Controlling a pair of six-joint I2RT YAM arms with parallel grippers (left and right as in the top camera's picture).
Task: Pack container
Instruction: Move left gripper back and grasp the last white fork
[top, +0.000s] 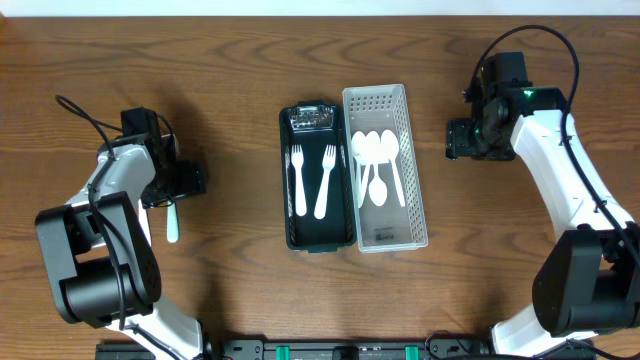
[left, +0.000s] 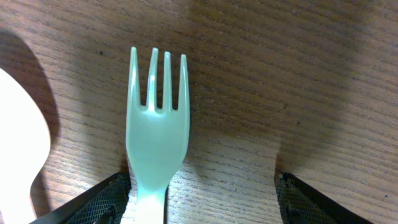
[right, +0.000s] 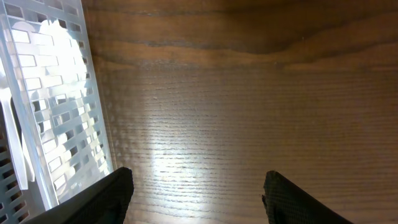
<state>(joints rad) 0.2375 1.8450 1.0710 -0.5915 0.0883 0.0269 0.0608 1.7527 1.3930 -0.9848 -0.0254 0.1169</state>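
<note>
- The black container (top: 320, 178) lies in the middle of the worktop (top: 240, 90), long side running away from the robot.
- Two white forks (top: 311, 180) lie side by side inside the black container, tines towards its far end.
- A white perforated basket (top: 412, 160) stands touching the black container on its right side, and white spoons (top: 376, 152) lie in it, most with their bowls at the far end.
- The left gripper (top: 186, 180) is well to the left of the black container, low over the worktop.
- In the left wrist view the left gripper (left: 202, 202) is released, its jaws standing wide apart.
- A loose fork (left: 155, 127) lies flat on the wood between those jaws, just beside the left finger, with a broad gap to the other finger.
- The rounded bowl of a spoon (left: 18, 149) shows at the edge of that view, beside the loose fork on the side away from the black container.
- The right gripper (top: 466, 140) is to the right of the black container, beyond the basket and apart from it.
- In the right wrist view the right gripper (right: 199, 199) is released, with only bare wood between its fingers and the basket wall (right: 50, 112) off to one side.
</note>
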